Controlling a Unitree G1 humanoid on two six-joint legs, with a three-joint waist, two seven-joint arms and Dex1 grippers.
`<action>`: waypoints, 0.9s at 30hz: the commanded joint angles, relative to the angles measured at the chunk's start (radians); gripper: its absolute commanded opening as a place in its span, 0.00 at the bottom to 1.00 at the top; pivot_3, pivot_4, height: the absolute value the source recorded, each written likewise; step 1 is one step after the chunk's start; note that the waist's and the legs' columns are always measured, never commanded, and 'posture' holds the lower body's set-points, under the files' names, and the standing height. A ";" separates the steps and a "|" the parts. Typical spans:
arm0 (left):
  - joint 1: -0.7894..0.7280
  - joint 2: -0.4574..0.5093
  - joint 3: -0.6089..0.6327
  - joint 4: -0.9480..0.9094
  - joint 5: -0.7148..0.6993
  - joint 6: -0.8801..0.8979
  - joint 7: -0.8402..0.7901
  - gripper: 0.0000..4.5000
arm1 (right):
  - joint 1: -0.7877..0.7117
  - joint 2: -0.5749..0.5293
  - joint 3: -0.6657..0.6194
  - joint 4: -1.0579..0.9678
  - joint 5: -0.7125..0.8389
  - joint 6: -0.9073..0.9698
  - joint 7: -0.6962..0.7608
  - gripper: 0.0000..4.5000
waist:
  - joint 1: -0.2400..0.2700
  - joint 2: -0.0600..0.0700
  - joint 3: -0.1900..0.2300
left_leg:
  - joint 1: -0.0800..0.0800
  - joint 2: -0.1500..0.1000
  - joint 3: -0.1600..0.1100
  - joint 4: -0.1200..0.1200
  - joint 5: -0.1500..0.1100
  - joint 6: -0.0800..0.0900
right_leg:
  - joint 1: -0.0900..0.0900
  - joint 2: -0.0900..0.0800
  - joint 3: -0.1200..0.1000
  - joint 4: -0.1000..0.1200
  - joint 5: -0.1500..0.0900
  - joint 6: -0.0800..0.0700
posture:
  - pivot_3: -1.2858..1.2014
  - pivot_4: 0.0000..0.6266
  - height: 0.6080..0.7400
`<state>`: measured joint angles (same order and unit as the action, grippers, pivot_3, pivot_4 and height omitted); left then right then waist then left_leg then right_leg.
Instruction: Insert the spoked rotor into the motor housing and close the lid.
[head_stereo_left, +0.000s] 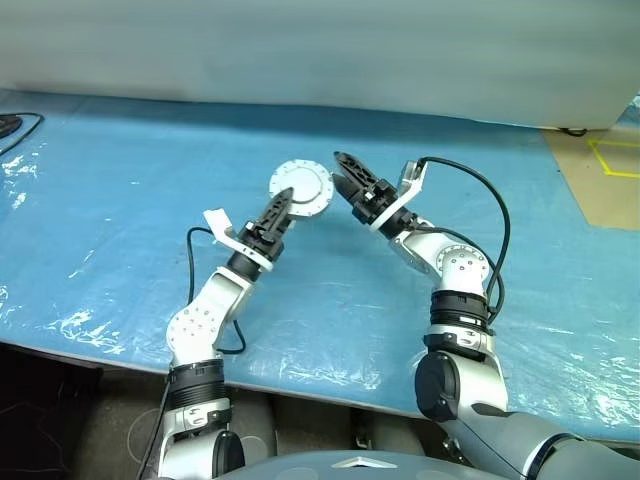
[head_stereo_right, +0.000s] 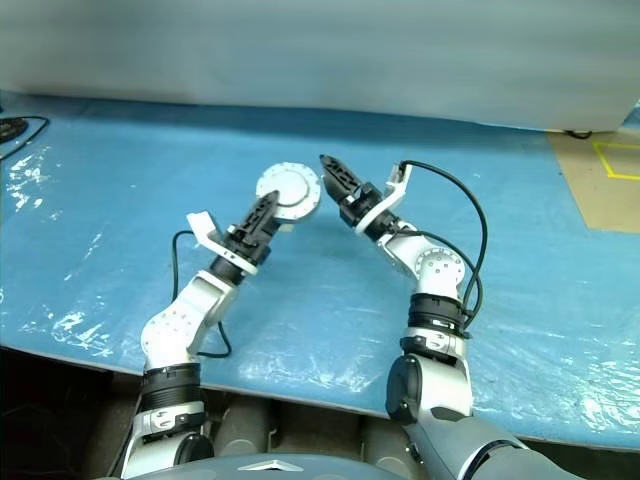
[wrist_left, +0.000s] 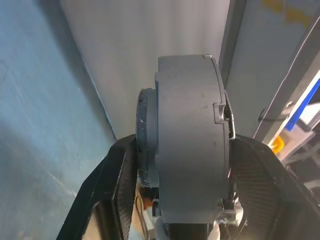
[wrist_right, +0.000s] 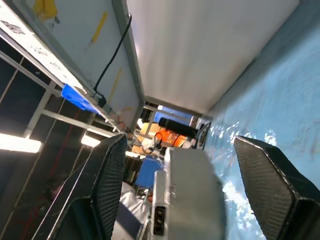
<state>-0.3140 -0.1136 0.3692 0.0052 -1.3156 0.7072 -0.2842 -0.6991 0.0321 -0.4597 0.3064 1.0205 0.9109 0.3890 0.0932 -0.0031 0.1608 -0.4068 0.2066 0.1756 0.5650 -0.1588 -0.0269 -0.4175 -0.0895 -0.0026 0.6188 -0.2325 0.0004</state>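
Motor housing (head_stereo_left: 300, 187): a round silver-grey drum, raised off the blue table cover (head_stereo_left: 120, 210), midway between the two arms and near the cover's far edge. Seen from the head, turns one flat pale face, ringed with small dark dots, up and toward the camera, so the axis runs steeply upward and tips slightly toward the robot. No long side in that face; the short dimension is the thickness. Seen along the left wrist, stands edge-on as a thick grey band with a thinner, darker disc flush against one side; whether that disc is the lid or another part, cannot tell.

Left gripper (head_stereo_left: 283, 203): reaches in from the lower left, pointing forward and to the right, and overlaps the drum's near-left edge. Clamps across the thickness, one black finger (wrist_left: 117, 190) against each flat side, so grasping the motor housing.

Right gripper (head_stereo_left: 340, 172): comes in from the right, pointing forward and to the left, tips just at the drum's right rim. Straddles that rim with jaws spread wide; in its wrist view a clear gap shows between the drum's edge and each finger (wrist_right: 107, 185), so released, gripping nothing.

Beyond: a black cable (head_stereo_left: 495, 210) looping off the right wrist, a pale wall past the cover, and a tan table-top patch with yellow tape (head_stereo_left: 600, 175) at the far right.
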 joint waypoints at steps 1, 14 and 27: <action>-0.039 -0.016 0.021 -0.043 -0.061 -0.039 -0.013 0.54 | -0.017 0.004 0.028 -0.002 -0.016 -0.048 0.011 0.80 | 0.001 0.000 0.000 | 0.000 0.000 0.000 0.000 0.000 0.000 | 0.000 0.000 0.000 0.000 0.000 0.000 | 0.52 0.24 1.00; -0.156 0.070 0.191 0.178 0.208 -0.502 0.054 0.54 | -0.018 -0.005 0.069 0.015 -0.070 -0.131 0.039 0.80 | -0.007 -0.002 0.001 | 0.000 0.000 -0.001 0.000 0.000 0.000 | 0.000 0.000 0.000 0.000 0.000 0.000 | 0.52 0.24 1.00; -0.181 0.135 0.179 0.385 0.435 -0.575 0.130 0.54 | -0.024 -0.017 0.098 0.022 -0.079 -0.136 0.069 0.80 | 0.002 -0.006 0.003 | -0.005 0.000 -0.006 0.006 0.000 0.000 | 0.000 0.000 -0.005 0.003 0.001 0.001 | 0.52 0.24 1.00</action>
<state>-0.4763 0.0135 0.5555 0.4089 -0.9012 0.1538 -0.1574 -0.6992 0.0198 -0.3700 0.3391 0.9374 0.7872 0.4442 0.0955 -0.0095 0.1634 -0.4116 0.2070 0.1697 0.5716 -0.1588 -0.0269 -0.4172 -0.0898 -0.0079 0.6220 -0.2320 0.0012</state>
